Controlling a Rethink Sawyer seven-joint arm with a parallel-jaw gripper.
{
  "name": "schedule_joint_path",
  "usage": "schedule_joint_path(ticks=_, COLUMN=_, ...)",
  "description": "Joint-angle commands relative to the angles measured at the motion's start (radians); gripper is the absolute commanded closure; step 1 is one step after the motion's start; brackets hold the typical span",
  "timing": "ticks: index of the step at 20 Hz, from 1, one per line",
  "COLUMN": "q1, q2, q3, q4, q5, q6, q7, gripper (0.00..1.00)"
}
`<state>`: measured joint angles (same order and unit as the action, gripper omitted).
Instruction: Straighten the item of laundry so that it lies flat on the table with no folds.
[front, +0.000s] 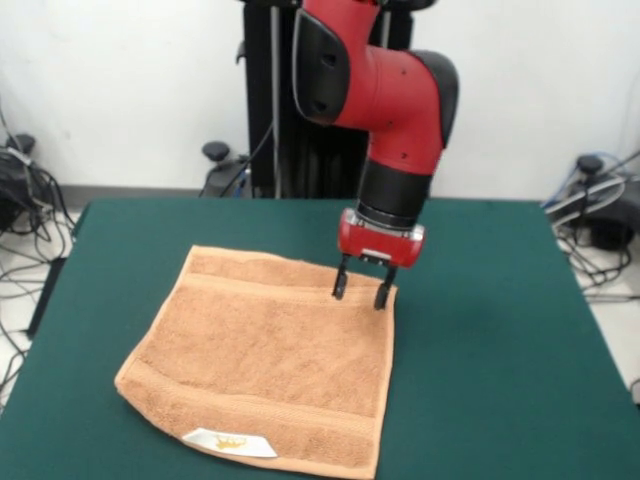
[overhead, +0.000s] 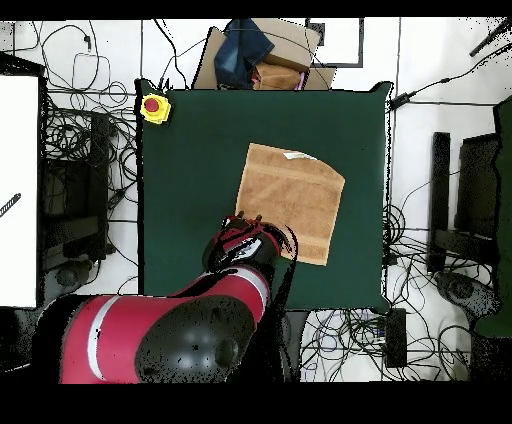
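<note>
The orange-tan terry towel (front: 268, 355) lies spread flat on the dark green table (front: 490, 330), a little askew, with its white label (front: 231, 442) on the near edge. It also shows in the overhead view (overhead: 292, 198), with the label at its far edge. My gripper (front: 362, 289) hangs open over the towel's far right corner, fingertips at or just above the cloth and holding nothing. In the overhead view the gripper (overhead: 243, 222) sits at the towel's lower left corner, mostly hidden by the arm.
A yellow box with a red button (overhead: 154, 107) sits at one table corner. Cardboard and dark cloth (overhead: 258, 52) lie beyond the far edge. Cables cover the floor on both sides of the table.
</note>
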<state>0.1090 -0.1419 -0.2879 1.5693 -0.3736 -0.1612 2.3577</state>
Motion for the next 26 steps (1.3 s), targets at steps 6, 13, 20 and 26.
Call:
schedule_joint_path(ticks=6, q1=0.171, q2=0.126, q3=-0.031, q4=-0.124, q5=0.272, q6=0.198, q7=0.151, gripper=0.0)
schedule_joint_path(ticks=13, q1=0.23, q2=0.143, q3=-0.078, q4=-0.134, q5=0.359, q6=0.244, q7=0.143, gripper=0.0)
schedule_joint_path(ticks=20, q1=0.299, q2=0.212, q3=-0.175, q4=-0.149, q5=0.429, q6=0.315, q7=0.145, gripper=0.0)
schedule_joint_path(ticks=26, q1=0.464, q2=0.483, q3=-0.485, q4=-0.301, q5=0.572, q6=0.699, q7=0.279, gripper=0.0)
